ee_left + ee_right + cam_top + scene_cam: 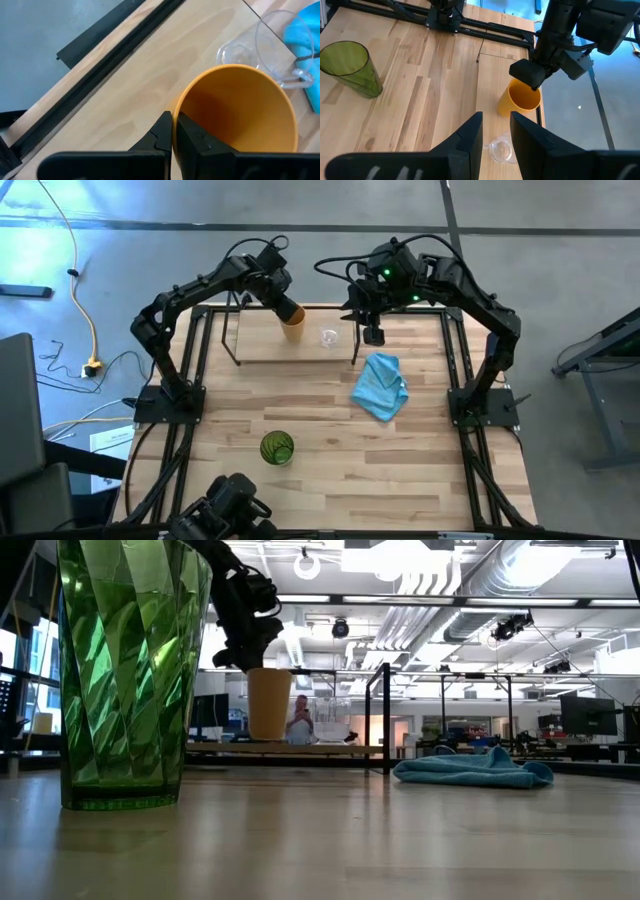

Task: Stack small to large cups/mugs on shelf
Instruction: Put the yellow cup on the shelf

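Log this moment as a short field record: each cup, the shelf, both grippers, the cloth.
orange cup: held just above the shelf, rim pinched by left gripper
clear glass cup: on the shelf, beside the orange cup
green cup: upright on the table, off the shelf
shelf: light-wood board at the table's far edge
left gripper: shut on the orange cup's rim
right gripper: open, above the clear glass cup
blue cloth: crumpled on the table
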